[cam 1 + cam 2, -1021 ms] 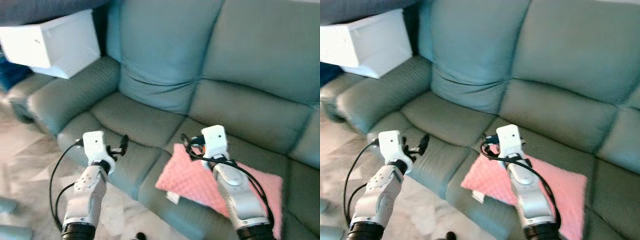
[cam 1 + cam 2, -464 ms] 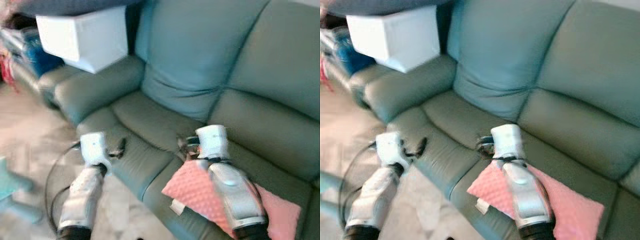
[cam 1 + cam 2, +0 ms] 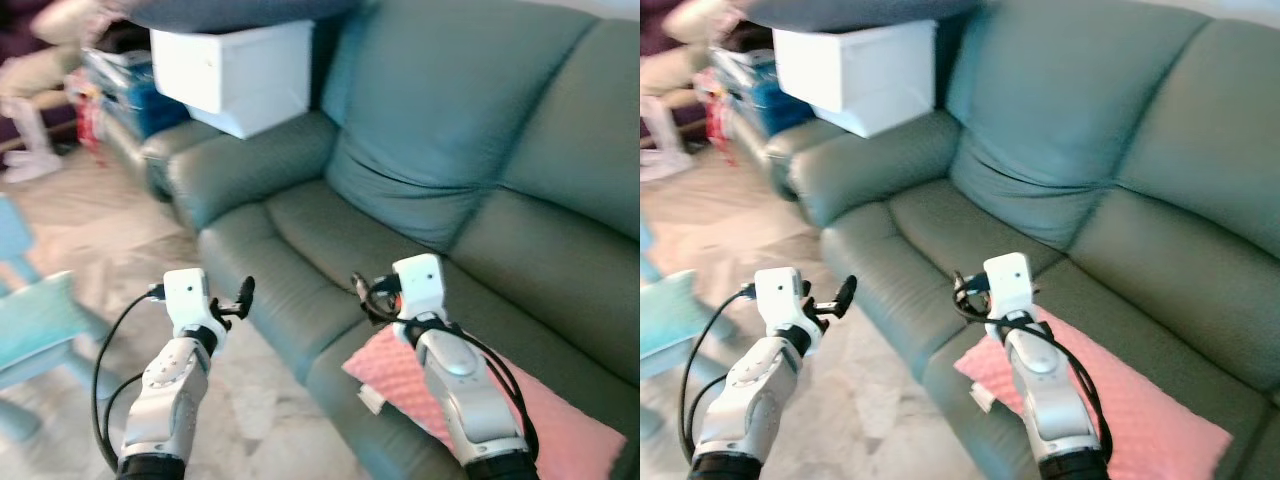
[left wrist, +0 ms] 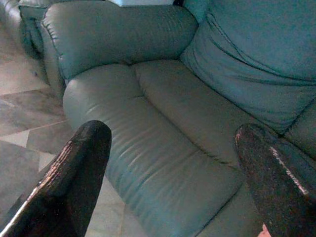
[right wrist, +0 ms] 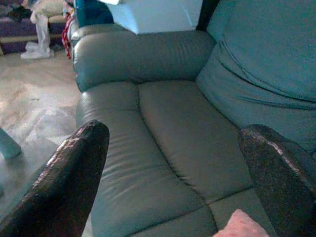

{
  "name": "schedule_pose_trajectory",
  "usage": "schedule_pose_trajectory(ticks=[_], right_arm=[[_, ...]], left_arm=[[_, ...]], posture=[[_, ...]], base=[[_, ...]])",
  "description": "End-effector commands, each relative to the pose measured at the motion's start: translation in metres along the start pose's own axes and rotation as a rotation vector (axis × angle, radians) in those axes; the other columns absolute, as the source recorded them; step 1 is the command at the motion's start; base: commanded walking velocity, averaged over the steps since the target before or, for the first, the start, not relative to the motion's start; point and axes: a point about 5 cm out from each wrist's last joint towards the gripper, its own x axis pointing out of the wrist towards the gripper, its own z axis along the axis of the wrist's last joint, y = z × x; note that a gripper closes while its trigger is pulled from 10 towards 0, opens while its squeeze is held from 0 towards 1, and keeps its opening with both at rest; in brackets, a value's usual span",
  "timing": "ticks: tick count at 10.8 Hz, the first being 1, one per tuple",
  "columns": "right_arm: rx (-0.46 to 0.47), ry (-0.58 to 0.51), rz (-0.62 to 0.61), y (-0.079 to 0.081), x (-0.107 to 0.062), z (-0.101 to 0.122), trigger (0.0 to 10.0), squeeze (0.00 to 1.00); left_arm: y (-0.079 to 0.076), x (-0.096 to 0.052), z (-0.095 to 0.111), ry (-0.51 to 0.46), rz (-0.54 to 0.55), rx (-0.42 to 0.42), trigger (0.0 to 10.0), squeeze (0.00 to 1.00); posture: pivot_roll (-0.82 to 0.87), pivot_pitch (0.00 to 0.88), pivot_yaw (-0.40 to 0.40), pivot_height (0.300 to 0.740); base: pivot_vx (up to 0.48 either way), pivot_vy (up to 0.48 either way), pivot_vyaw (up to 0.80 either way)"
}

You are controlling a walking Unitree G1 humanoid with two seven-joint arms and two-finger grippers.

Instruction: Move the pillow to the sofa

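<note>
Pink bumpy pillow point(image 3: 560, 420) is lying flat on the front of the sofa point(image 3: 420, 200) seat, long side running from the seat's front edge near the robot off toward its right and back, one corner poking at the edge. Right gripper point(image 5: 173, 163) hangs just above that near corner, fingers spread wide, holding nothing. Left gripper point(image 4: 168, 168) is out over the floor point(image 3: 100, 240) beside the sofa front, also wide open and empty. White box point(image 3: 235, 65) sits on the armrest.

No readable text, label, brand, number or sign anywhere; white box point(image 3: 235, 62) on the sofa point(image 3: 420, 190) arm blank on its visible faces; small white tag at the pink pillow point(image 3: 560, 420) edge too blurred to read
</note>
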Motion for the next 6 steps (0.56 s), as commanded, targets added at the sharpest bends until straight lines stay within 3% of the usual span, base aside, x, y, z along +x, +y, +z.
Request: schedule_pose_trajectory(ticks=[1, 6], right_arm=[[0.012, -0.005, 0.001, 0.0008, 0.001, 0.0026, 10.0, 0.0], [0.013, -0.005, 0.0, 0.0006, 0.0009, 0.0027, 10.0, 0.0]], left_arm=[[0.0022, -0.0001, 0.0032, 0.0, 0.0, 0.007, 10.0, 0.0], [0.0017, 0.0002, 0.0027, 0.005, -0.001, 0.003, 10.0, 0.0]], posture=[[-0.19, 0.077, 0.051, 0.74], [-0.19, 0.077, 0.051, 0.74]], base=[[0.0, 0.472, 0.0], [0.0, 0.472, 0.0]])
